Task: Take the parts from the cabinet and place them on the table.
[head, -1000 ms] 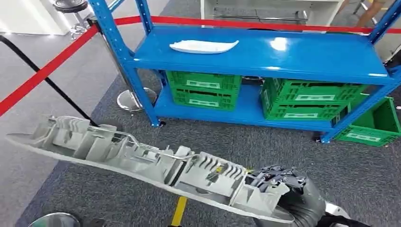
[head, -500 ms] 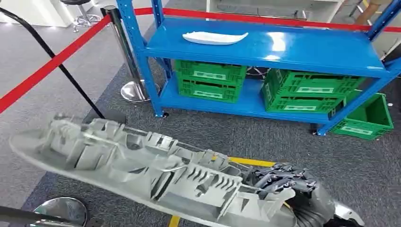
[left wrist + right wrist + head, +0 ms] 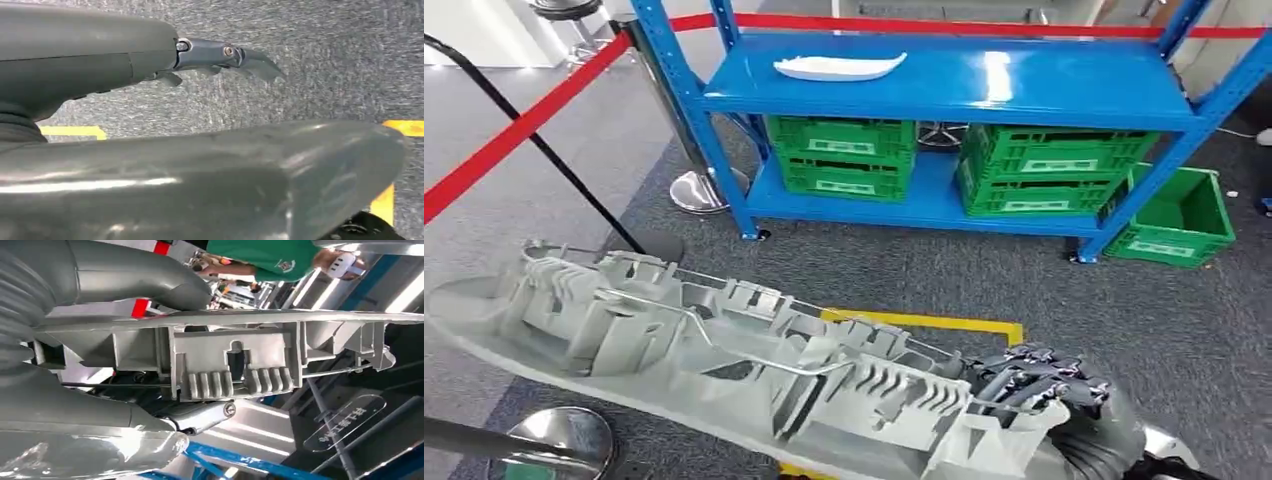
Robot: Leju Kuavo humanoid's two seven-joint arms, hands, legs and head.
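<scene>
My right hand (image 3: 1044, 400) grips one end of a long grey ribbed plastic part (image 3: 724, 360), which stretches to the left across the bottom of the head view, above the carpet. The right wrist view shows the same part (image 3: 235, 365) close up, held in that hand (image 3: 75, 410). A white curved part (image 3: 836, 67) lies on the top level of the blue cabinet (image 3: 1044, 90) ahead. My left hand (image 3: 100, 55) hangs over the grey carpet, its fingers (image 3: 225, 52) stretched out with nothing in them.
Green crates (image 3: 849, 170) (image 3: 1049, 175) sit on the cabinet's lower level, and another (image 3: 1184, 220) stands on the floor at its right. A red barrier tape (image 3: 514, 130) on posts with round bases (image 3: 699, 190) (image 3: 559, 440) runs along the left. Yellow floor tape (image 3: 924, 322) lies ahead.
The whole head view has shifted, so the camera moved and the cabinet now looks a little farther off. My right hand still holds the grey part the same way.
</scene>
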